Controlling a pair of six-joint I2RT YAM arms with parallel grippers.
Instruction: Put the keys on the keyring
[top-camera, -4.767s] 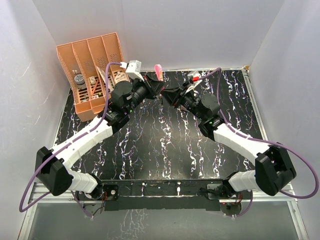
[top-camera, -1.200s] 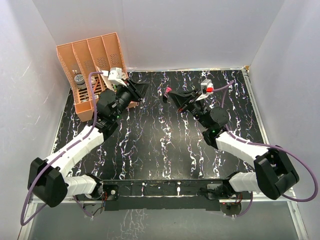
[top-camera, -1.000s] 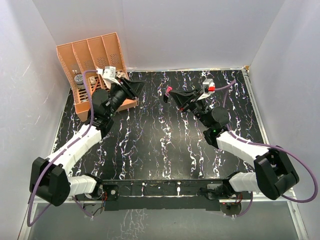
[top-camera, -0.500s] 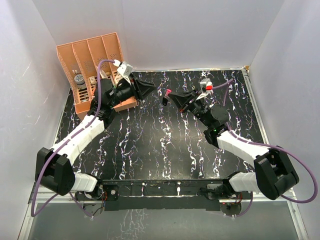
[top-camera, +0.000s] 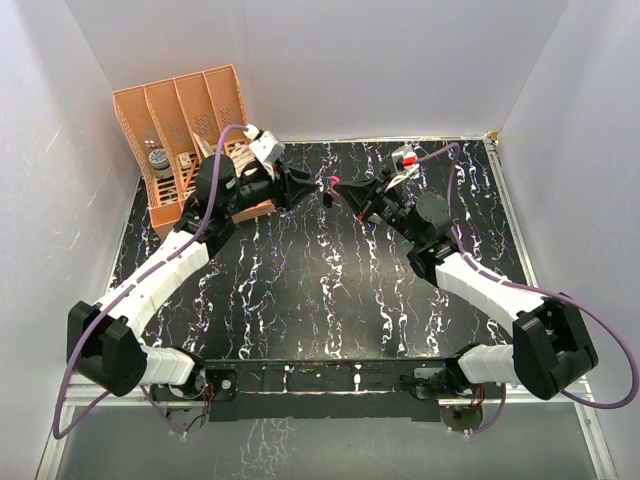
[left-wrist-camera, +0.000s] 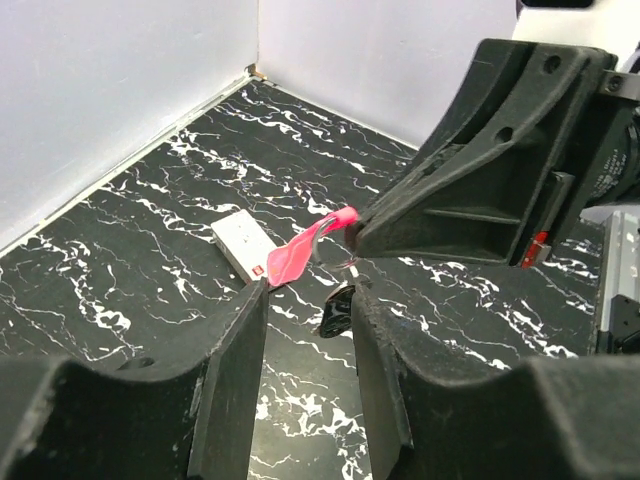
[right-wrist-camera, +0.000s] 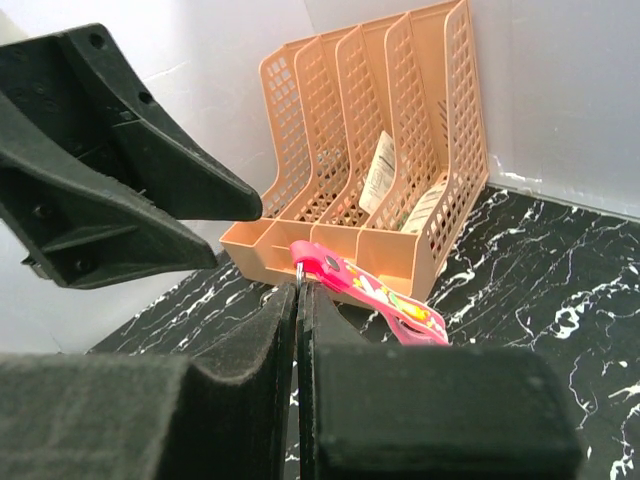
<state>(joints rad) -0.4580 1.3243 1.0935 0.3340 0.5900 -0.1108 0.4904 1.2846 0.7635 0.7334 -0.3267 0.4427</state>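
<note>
In midair, the right gripper (right-wrist-camera: 298, 288) pinches the flat magenta-pink keyring (right-wrist-camera: 372, 292); the left gripper (left-wrist-camera: 308, 300) gapes.

Bright, even, diffuse light; you get only soft shadows.
In your wrist views the near jaws go soft; the worktop (top-camera: 330, 290) stays sharp, and the white walls (top-camera: 400, 60) look slightly washed out.

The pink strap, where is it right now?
The pink strap is pinched in the right claw, raised over the table's far middle, facing the left claw.
</note>
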